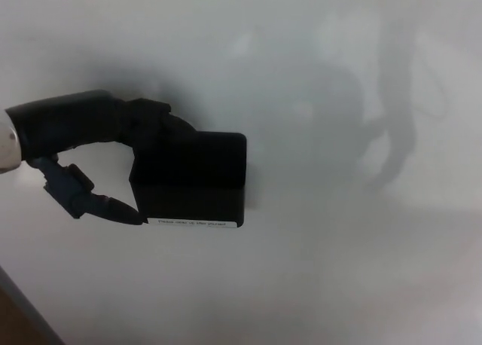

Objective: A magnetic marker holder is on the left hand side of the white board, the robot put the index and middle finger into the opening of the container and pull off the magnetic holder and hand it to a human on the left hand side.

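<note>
A black box-shaped magnetic marker holder (197,183) sticks to the whiteboard (339,277) left of centre, with a white label strip (194,223) along its lower edge. My left hand (113,141) comes in from the left. Its two fingers (162,126) hook over the holder's top left corner into the opening, where their tips are hidden. The thumb (94,202) curls underneath, its tip touching the holder's lower left corner. The holder sits flat against the board. My right hand does not show.
The whiteboard fills nearly the whole view, with dim grey reflections at the upper right (376,119). A brown strip past the board's edge (13,322) shows at the bottom left corner.
</note>
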